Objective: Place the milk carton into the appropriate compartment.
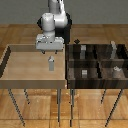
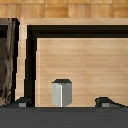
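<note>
The milk carton (image 1: pixel 50 64) is a small pale grey-white box with a peaked top. It stands upright on the light wooden tray (image 1: pixel 25 67), toward the exterior view's right side of it. My gripper (image 1: pixel 48 51) hangs a little above the carton and slightly behind it, not touching. In the wrist view the carton (image 2: pixel 61 93) sits between my two dark fingertips (image 2: pixel 22 103), which are wide apart. The gripper (image 2: pixel 64 103) is open and empty.
A dark wooden bin (image 1: pixel 69 62) with several compartments stands at the exterior view's right of the tray. It holds grey blocks: a tall one (image 1: pixel 114 48), one at the back (image 1: pixel 82 49), a low cube (image 1: pixel 85 73) and another piece (image 1: pixel 116 70). The tray has raised walls.
</note>
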Available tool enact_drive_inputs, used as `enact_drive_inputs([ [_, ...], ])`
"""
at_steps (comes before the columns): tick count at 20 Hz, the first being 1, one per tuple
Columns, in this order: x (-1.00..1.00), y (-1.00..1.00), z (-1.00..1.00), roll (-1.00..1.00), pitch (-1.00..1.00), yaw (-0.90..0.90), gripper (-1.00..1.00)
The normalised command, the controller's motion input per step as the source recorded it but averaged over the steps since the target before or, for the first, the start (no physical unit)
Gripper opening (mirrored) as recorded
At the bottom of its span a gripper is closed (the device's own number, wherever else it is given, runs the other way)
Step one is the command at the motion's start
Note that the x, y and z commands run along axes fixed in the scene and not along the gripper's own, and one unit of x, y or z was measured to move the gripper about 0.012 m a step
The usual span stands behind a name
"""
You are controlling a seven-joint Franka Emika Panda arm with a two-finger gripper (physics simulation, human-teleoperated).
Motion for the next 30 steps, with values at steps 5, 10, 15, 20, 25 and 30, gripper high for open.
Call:
enact_drive_inputs([
  [5, 0.0, 0.0, -0.4, 0.0, 0.0, 0.0, 1.0],
  [10, 0.0, 0.0, -1.0, 0.0, 0.0, 0.0, 1.0],
  [15, 0.0, 0.0, -0.4, 0.0, 0.0, 0.0, -1.0],
  [20, 0.0, 0.0, 0.0, 0.0, 0.0, 0.0, -1.0],
  [25, 0.0, 0.0, 0.4, 0.0, 0.0, 0.0, -1.0],
  [30, 0.0, 0.0, 1.0, 0.0, 0.0, 0.0, -1.0],
])
